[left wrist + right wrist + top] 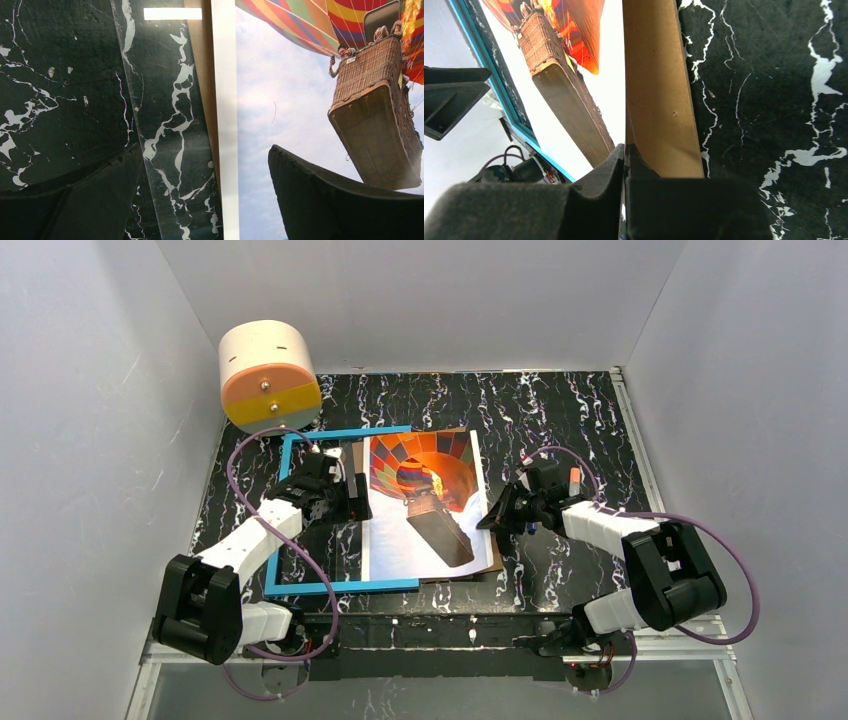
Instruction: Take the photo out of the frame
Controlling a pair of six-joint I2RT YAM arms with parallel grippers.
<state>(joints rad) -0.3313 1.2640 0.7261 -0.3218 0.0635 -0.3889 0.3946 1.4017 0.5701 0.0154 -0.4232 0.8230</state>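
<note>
The photo [420,505], a hot-air balloon print, lies flat on a brown backing board [493,567], both shifted right across the blue frame [340,588]. My right gripper [496,516] sits at the photo's right edge. In the right wrist view its fingers [594,175] are pressed together on that thin edge of the photo [574,100], with the board [659,90] just beside it. My left gripper [345,495] hangs open over the photo's left border [225,100]; its fingers [340,200] straddle the border without touching it.
A clear pane [165,125] lies over the marble left of the board strip [207,75]. A cream and orange drum [268,375] stands at the back left. White walls close in three sides. The frame's blue edge [501,85] runs left of the photo.
</note>
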